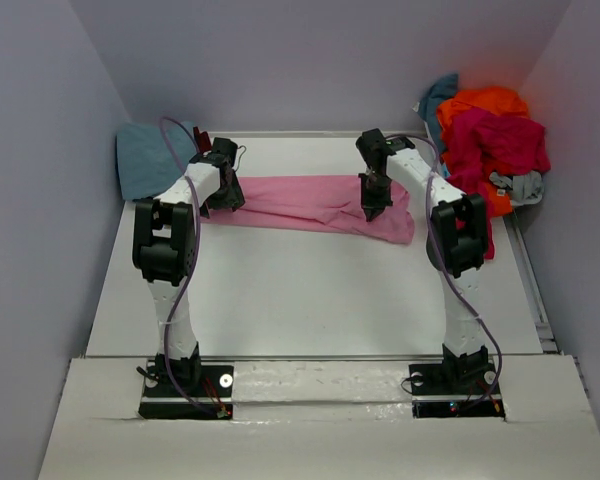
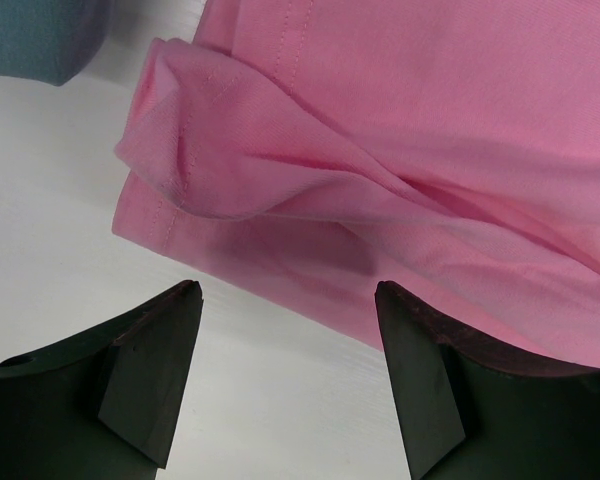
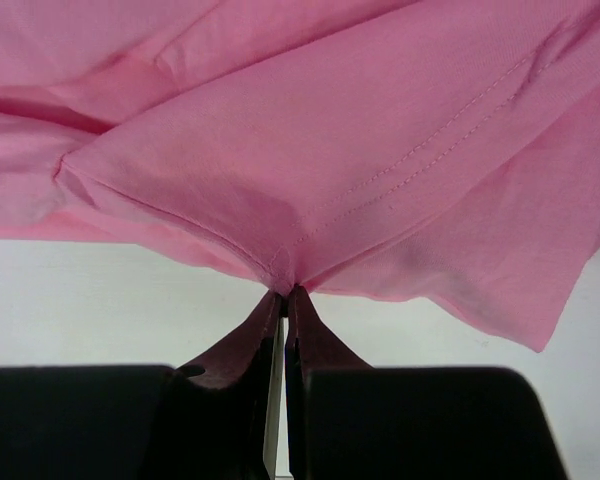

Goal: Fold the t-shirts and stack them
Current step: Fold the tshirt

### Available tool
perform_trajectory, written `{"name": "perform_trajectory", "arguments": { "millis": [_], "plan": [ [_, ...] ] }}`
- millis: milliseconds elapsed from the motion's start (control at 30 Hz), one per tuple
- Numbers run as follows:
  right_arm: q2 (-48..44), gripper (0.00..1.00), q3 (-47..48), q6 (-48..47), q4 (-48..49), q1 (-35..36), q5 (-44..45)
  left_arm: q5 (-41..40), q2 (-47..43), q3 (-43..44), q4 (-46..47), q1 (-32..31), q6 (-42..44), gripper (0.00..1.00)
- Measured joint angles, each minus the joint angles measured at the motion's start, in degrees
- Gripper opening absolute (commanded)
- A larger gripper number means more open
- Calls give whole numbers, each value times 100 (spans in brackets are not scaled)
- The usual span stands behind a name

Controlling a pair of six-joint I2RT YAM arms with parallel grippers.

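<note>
A light pink t-shirt (image 1: 310,203) lies stretched across the far middle of the table, partly folded lengthwise. My right gripper (image 1: 371,212) is shut on its near edge, the cloth (image 3: 320,170) pinched at the fingertips (image 3: 285,295). My left gripper (image 1: 218,200) hovers at the shirt's left end, open, with bare table between its fingers (image 2: 150,370) and the pink hem (image 2: 240,180) just beyond them. A dusty teal-blue t-shirt (image 1: 148,158) lies folded at the far left. More t-shirts, orange, crimson-magenta, teal and grey, are piled (image 1: 490,140) at the far right.
The white table (image 1: 310,300) is walled by grey panels at the left, back and right. Both arm bases (image 1: 185,385) sit on the near ledge. The corner of the blue shirt (image 2: 40,40) shows at the top left of the left wrist view.
</note>
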Motion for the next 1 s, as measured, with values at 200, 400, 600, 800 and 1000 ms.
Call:
{"name": "perform_trajectory", "arguments": {
  "millis": [200,400,600,800,1000],
  "plan": [
    [4,7,297,28,39,0,94,4,0,0,-2,0,2,82],
    [201,7,994,68,72,0,146,7,0,0,-2,0,9,82],
    [640,7,1604,63,101,0,155,11,0,0,-2,0,26,82],
    [997,8,1661,9,238,0,151,11,-2,-105,-2,0,42,82],
    [1161,26,1631,-50,527,0,160,9,-35,-136,-20,-28,70,82]
  ]
}}
